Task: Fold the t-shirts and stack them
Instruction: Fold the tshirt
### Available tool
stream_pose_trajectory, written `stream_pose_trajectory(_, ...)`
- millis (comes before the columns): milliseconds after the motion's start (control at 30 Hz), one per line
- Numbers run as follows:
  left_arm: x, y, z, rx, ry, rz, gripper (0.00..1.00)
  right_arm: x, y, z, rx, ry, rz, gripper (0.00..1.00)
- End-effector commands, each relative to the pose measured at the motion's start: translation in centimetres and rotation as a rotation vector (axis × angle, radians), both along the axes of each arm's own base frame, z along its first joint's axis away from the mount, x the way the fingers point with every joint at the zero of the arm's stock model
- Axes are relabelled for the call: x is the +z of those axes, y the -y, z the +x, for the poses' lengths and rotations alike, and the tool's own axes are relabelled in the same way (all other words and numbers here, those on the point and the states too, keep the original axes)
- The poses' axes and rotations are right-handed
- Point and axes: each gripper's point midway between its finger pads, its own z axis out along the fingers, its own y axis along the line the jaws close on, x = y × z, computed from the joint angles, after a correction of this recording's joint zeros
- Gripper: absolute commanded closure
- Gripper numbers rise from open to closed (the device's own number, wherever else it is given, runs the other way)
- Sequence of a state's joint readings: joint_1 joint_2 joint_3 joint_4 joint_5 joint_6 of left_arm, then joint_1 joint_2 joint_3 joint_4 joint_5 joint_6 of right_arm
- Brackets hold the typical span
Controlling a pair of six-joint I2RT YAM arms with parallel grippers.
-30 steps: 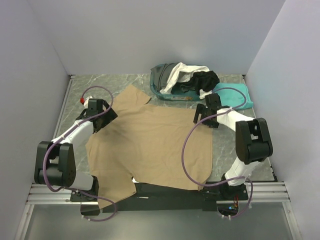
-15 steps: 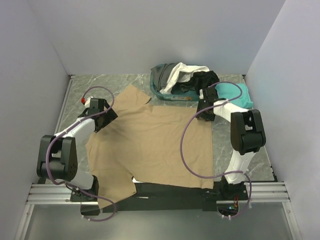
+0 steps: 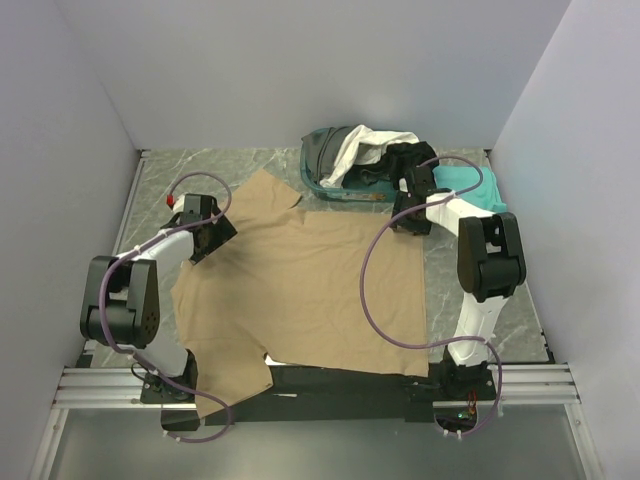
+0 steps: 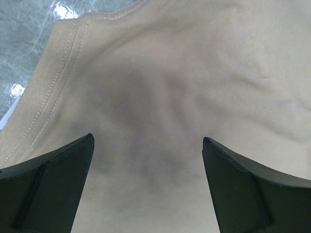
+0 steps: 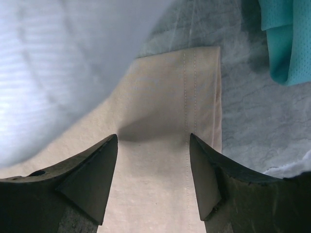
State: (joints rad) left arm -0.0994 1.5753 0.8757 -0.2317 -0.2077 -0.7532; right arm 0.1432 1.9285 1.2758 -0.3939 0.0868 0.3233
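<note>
A tan t-shirt (image 3: 300,290) lies spread flat on the table. My left gripper (image 3: 214,240) is open at the shirt's left edge. In the left wrist view (image 4: 146,138) its jaws straddle tan cloth (image 4: 175,82) just inside a stitched edge. My right gripper (image 3: 401,218) is open at the shirt's far right corner. In the right wrist view (image 5: 153,136) its jaws straddle the hemmed corner (image 5: 194,82). A teal t-shirt (image 3: 470,186) lies behind the right gripper and also shows in the right wrist view (image 5: 286,39). White (image 3: 365,146), black (image 3: 412,158) and dark grey (image 3: 333,150) shirts lie heaped at the back.
A teal plastic basket (image 3: 312,176) holds the heaped shirts at the back centre. White walls close in the table on the left, back and right. The tan shirt's near edge lies between the arm bases (image 3: 300,385).
My right gripper has moved back and slightly left along the tan shirt's right edge to its far corner. My left arm has swung a little; its gripper stays at the shirt's left edge.
</note>
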Motion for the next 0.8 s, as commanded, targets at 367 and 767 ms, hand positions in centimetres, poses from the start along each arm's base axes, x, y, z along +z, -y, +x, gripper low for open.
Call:
stream_pose_trajectory(367, 3.3, -0.1, -0.9, 0.020, 0.101, -0.027, 0.01, 8.3, -0.5, -1.6, 0.023, 0.199, 0.074, 0.31)
stream_pose_trajectory(767, 4.4, 0.0, -4.6, 0.094, 0.149, -0.103, 0.01, 11.5, -1.3, -8.4, 0.039, 0.303, 0.191, 0.25)
